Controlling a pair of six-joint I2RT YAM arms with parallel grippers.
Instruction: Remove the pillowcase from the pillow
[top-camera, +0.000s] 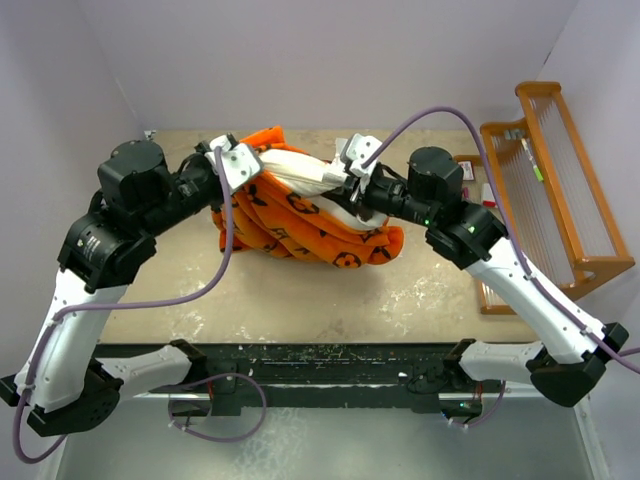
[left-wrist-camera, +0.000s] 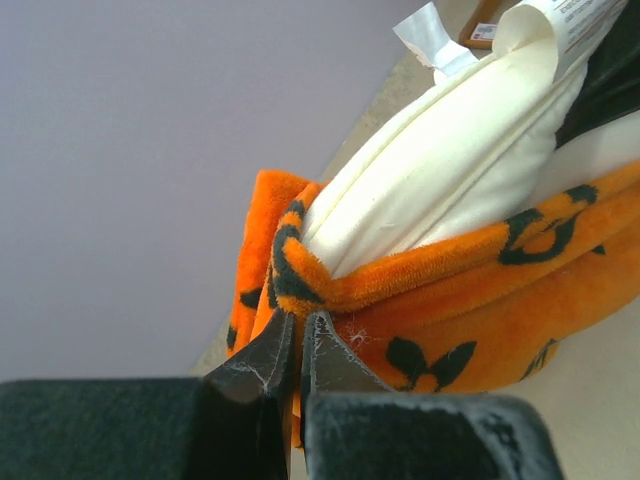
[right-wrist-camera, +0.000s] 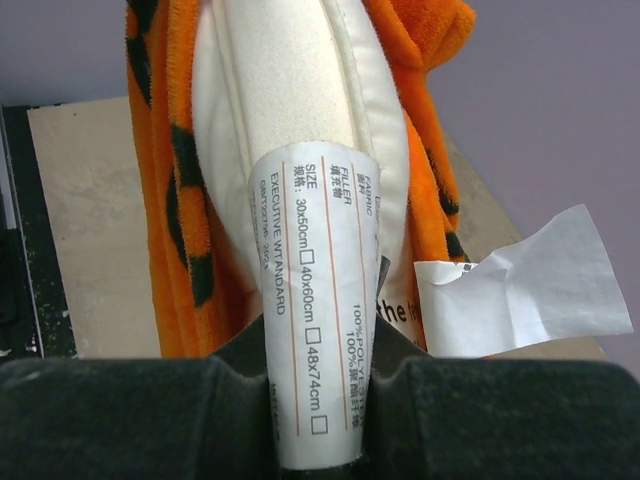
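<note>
The bright orange pillowcase (top-camera: 290, 228) with dark motifs still wraps the lower part of the cream-white pillow (top-camera: 295, 172), which is held up between both arms over the table. My left gripper (top-camera: 238, 180) is shut on the pillowcase's hemmed opening edge (left-wrist-camera: 297, 318); the orange cloth (left-wrist-camera: 480, 300) bunches below the bared pillow (left-wrist-camera: 450, 170). My right gripper (top-camera: 340, 186) is shut on the pillow's bare end, with the printed white tag (right-wrist-camera: 315, 290) pinched between its fingers (right-wrist-camera: 318, 345). Pillow fabric (right-wrist-camera: 270, 90) and orange cover (right-wrist-camera: 160, 150) stretch away behind it.
A wooden slatted rack (top-camera: 545, 190) stands along the table's right side, with small packets (top-camera: 467, 170) beside it. Grey walls close in at the back and on both sides. The table (top-camera: 300, 300) has a black front rail.
</note>
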